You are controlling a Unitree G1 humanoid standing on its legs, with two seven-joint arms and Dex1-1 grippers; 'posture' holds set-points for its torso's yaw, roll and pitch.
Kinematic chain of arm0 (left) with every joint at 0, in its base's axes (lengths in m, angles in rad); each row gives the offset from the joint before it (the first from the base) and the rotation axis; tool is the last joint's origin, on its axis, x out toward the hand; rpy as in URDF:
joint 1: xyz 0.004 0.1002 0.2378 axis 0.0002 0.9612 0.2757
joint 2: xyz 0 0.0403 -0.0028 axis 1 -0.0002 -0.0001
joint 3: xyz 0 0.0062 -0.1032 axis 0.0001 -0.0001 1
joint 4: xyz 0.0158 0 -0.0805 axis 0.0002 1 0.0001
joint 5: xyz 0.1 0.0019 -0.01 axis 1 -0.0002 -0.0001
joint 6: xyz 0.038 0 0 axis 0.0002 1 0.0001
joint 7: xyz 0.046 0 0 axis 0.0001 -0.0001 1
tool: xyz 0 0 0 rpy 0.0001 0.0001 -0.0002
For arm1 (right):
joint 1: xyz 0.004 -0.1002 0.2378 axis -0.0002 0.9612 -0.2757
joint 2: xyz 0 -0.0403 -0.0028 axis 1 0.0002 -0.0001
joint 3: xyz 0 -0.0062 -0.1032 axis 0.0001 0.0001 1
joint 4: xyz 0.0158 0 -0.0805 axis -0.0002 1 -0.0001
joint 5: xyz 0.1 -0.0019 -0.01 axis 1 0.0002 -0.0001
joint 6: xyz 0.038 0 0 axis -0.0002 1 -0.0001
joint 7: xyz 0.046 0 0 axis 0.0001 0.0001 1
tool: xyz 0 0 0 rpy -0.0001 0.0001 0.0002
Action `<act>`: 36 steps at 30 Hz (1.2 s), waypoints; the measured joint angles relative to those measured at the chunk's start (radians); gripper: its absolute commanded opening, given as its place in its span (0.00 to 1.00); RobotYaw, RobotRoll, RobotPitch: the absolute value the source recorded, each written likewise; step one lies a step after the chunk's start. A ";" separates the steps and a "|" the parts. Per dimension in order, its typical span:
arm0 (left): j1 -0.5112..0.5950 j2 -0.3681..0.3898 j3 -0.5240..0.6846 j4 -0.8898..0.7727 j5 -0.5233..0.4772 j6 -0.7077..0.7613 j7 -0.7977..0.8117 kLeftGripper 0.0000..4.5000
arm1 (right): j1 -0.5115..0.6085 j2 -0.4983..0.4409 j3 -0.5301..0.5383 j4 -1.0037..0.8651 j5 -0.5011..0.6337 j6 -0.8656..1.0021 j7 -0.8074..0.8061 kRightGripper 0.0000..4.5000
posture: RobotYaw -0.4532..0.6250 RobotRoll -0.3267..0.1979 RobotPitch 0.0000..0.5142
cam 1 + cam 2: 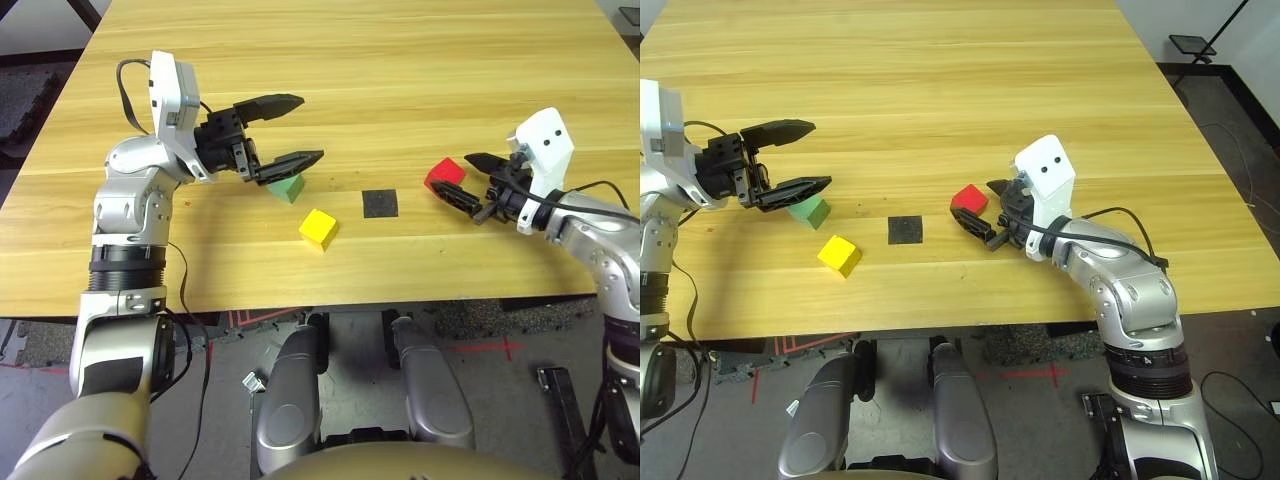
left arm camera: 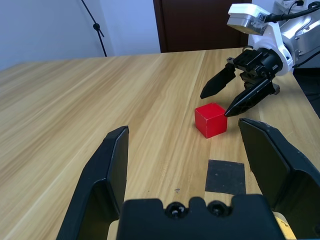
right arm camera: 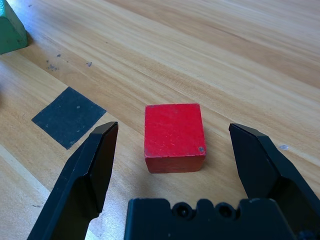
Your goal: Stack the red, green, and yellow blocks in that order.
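The red block (image 1: 444, 174) lies on the wooden table (image 1: 400, 60), right of centre. My right gripper (image 1: 452, 172) is open, low on the table, with one finger on each side of the red block (image 3: 174, 131) and a gap on both sides. The green block (image 1: 287, 186) sits left of centre. My left gripper (image 1: 310, 128) stands open well above and behind it, its lower finger over the block's top edge. The yellow block (image 1: 318, 228) rests alone, nearer the front edge, between the green block and the black patch.
A flat black square patch (image 1: 380, 203) is stuck to the table between the yellow and red blocks. The table's front edge (image 1: 330, 305) runs close to the yellow block. Bare wood stretches across the far half.
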 measured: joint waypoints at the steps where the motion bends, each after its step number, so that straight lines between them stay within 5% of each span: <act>1: 0.000 0.000 -0.001 0.000 0.000 0.003 0.001 0.99 | 0.001 0.000 0.000 0.000 -0.001 -0.001 0.001 1.00 | 0.66 0.65 0.54; 36: 0.029 0.041 -0.014 0.024 -0.012 -0.029 -0.099 1.00 | 0.012 0.052 0.073 0.096 -0.081 -0.116 0.041 0.96 | 0.69 0.68 0.55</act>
